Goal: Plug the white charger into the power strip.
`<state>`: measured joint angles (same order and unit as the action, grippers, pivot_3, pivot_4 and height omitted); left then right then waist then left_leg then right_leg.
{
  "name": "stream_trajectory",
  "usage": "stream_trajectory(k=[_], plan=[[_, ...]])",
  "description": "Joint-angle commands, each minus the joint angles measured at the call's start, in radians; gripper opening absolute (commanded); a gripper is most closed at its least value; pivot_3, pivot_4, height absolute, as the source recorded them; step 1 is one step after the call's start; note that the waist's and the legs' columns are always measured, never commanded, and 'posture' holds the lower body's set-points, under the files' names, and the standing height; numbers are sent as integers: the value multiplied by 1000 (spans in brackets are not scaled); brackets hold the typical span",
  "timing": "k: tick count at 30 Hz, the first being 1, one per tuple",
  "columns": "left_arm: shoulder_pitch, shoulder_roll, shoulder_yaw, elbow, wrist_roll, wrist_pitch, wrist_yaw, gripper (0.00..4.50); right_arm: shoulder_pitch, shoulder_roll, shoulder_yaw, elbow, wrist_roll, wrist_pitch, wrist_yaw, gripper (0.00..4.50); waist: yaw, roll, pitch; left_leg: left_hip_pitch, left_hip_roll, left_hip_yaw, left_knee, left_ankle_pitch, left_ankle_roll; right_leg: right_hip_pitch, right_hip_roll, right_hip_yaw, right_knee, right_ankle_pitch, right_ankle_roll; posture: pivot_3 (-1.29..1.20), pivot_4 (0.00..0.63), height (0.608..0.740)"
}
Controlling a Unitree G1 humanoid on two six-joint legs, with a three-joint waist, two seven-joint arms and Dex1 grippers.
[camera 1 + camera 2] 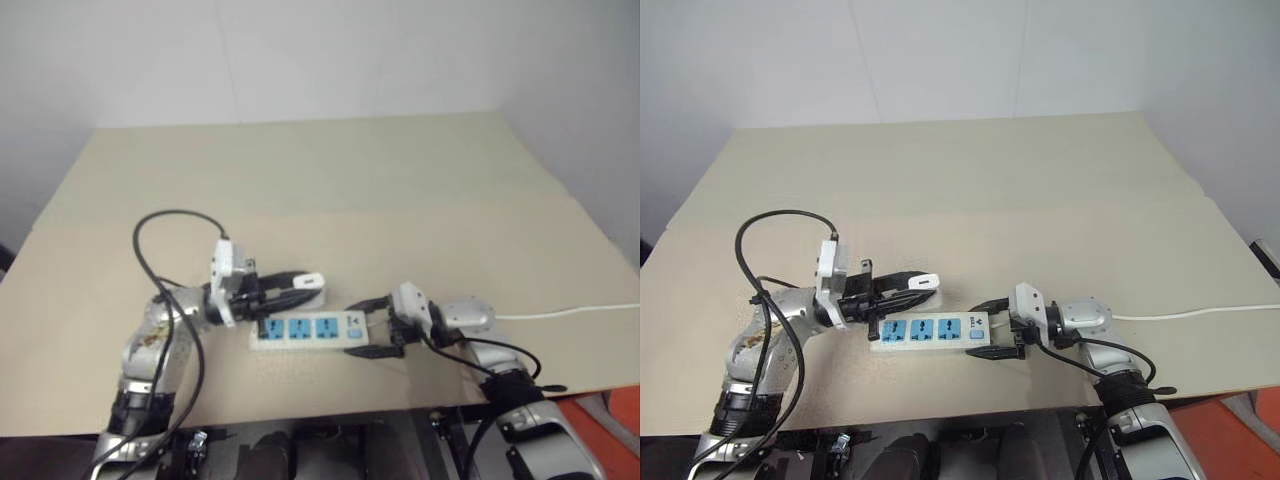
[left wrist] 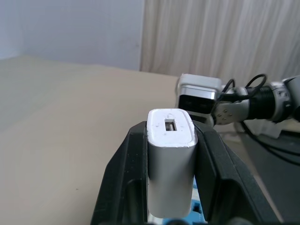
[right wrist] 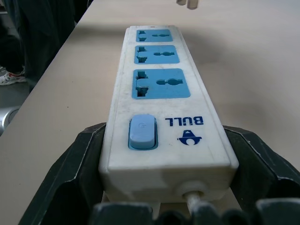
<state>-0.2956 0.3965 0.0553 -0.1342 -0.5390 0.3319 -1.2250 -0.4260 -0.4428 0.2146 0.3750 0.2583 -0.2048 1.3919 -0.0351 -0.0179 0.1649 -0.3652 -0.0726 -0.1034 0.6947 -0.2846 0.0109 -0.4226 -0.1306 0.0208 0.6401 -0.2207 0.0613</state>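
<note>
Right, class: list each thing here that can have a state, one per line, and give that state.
white charger: unplugged, gripped between the left gripper's fingers, above the table.
power strip: flat on the table, all three sockets free.
left gripper: shut on the charger.
right gripper: fingers at either side of the strip's switch end.

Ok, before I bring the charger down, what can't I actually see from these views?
- white charger: its prongs, except their tips at the top edge of the right wrist view; hidden by its own body and the left gripper in the left wrist view; too small in the head views.
- power strip: its cord runs off the right edge in the head views.
</note>
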Motion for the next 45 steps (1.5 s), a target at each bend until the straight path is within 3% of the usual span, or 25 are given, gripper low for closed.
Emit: stream_trajectory(k=[1,6,15,45], plan=[[-28,-4,16,19,-76,-5,-30,995,12,-8,19,4,-18,2,16,3435,0,0,0,0,0,0,0,0,0,0,0,0,0,0,0,0,150,740],[-41,19,-27,51,-116,48,-92,995,10,-9,18,8,-20,-1,16,3435,-1,0,0,0,0,0,0,0,0,0,0,0,0,0,0,0,150,740],[-35,1,-138,139,-28,-31,-138,995,9,-6,19,10,-23,-6,10,3435,0,0,0,1,0,0,0,0,0,1,0,0,0,0,0,0,150,740],[-156,-29,-179,383,36,-113,-240,995,23,-12,27,-6,-20,9,17,3435,1,0,0,1,0,0,0,-1,1,1,1,0,-1,0,0,0,150,740]])
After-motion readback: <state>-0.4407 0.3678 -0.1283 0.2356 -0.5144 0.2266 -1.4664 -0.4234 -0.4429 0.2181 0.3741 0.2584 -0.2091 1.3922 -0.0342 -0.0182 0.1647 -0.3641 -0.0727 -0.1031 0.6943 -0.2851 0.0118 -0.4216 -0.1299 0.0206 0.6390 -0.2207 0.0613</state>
